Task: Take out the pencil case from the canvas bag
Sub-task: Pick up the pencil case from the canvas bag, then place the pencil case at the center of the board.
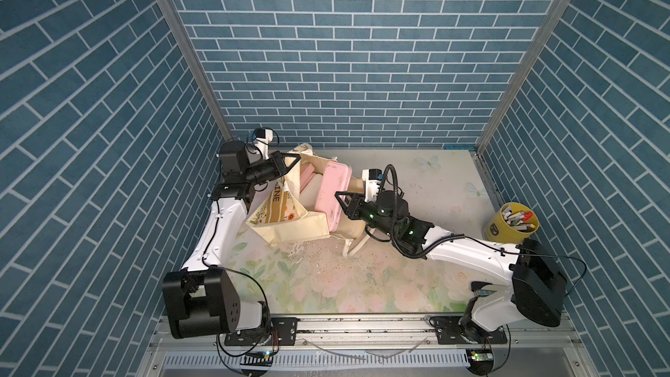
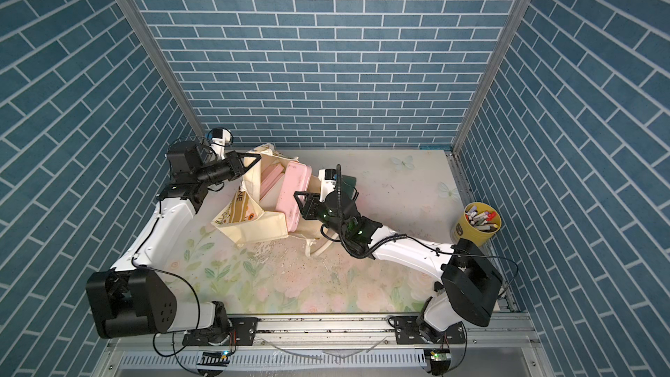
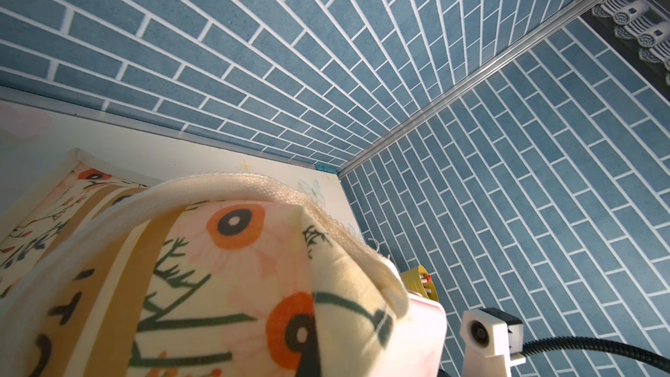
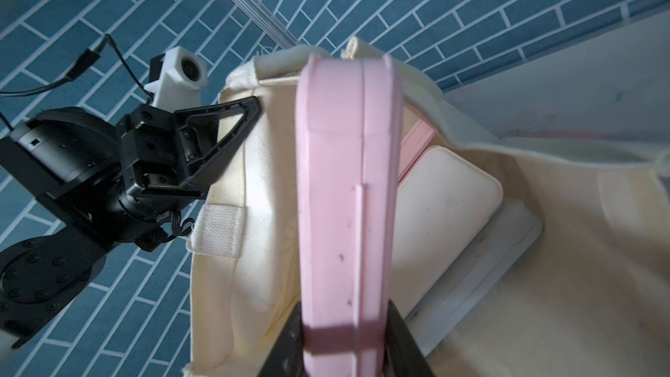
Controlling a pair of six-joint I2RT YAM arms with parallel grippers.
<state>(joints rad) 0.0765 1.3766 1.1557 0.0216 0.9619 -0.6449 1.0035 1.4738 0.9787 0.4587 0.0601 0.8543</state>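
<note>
Top views: the left gripper (image 1: pixel 295 158) is closed flat on the upper rim of the canvas bag (image 1: pixel 290 228), holding the mouth up and open. The right gripper (image 1: pixel 340 202) is clamped narrow on the middle of one long side of the pink pencil case (image 1: pixel 331 190). The case stands on its long edge, tilted, over the bag's open mouth. Both top views show the same layout (case (image 2: pixel 292 190), bag (image 2: pixel 253 230)). A yellow pen cup (image 1: pixel 507 228) stands well apart from the bag.

Left wrist view: the bag's printed panel (image 3: pixel 224 270) and woven strap (image 3: pixel 232 181) fill the foreground. A pink corner of the case (image 3: pixel 426 335) shows just past the bag's edge. This arm's own jaws are not visible here.

Right wrist view: the right gripper (image 4: pixel 344 310) holds the case (image 4: pixel 344 175) across its thin sides. Inside the bag, just beside the case, lie a cream flat box (image 4: pixel 446 212) and a pink flat item (image 4: pixel 417 146). The left gripper (image 4: pixel 250 110) sits at the bag's rim.

Progress (judgement): the case is grasped, the mouth is held open, and the case looks partly raised but not clear of the bag. What is left is to draw it fully free and set it on the table (image 1: pixel 362 277)
</note>
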